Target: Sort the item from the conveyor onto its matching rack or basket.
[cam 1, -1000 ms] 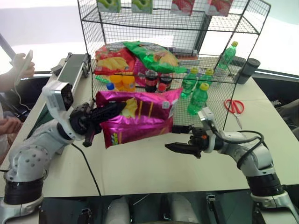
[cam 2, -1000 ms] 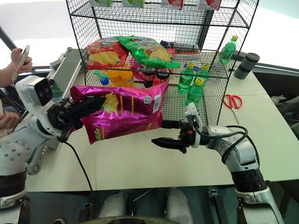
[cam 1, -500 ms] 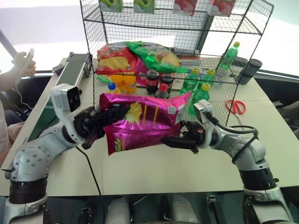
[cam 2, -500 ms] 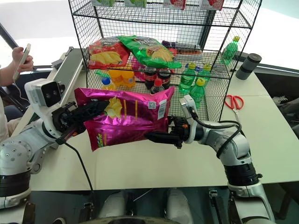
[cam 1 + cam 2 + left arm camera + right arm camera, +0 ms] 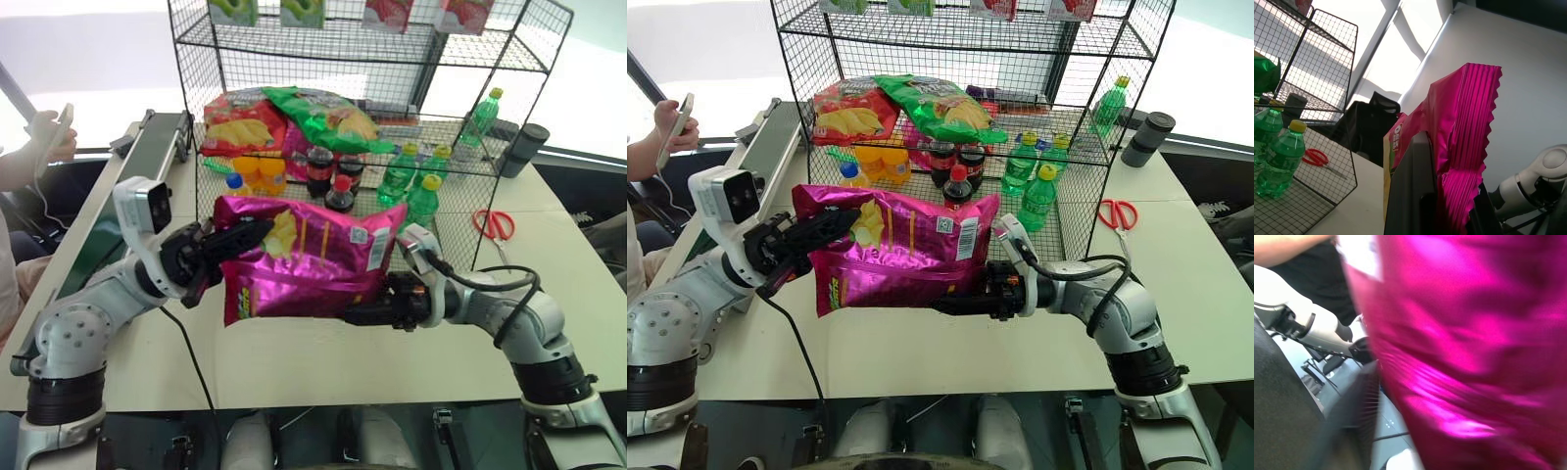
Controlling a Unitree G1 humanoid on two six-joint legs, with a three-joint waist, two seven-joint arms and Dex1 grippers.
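Chip bag point(image 5: 304, 259): magenta foil, crinkly, serrated crimped ends, held in the air above the pale bench point(image 5: 323, 362), in front of the black wire-mesh rack point(image 5: 362, 59). Left hand point(image 5: 238, 237) clamped on its upper left end. Right hand point(image 5: 355, 315) under its lower right edge; grip cannot be told.

Both arms were silver-grey metal with rounded, dimpled joint housings and black bands at the shoulders. The left gripper point(image 5: 230, 240) had two black fingers, and a white boxy camera module point(image 5: 145, 204) with a dark lens face sat on its wrist. Black cables point(image 5: 500, 294) looped over the right forearm behind the black right gripper point(image 5: 965, 302).
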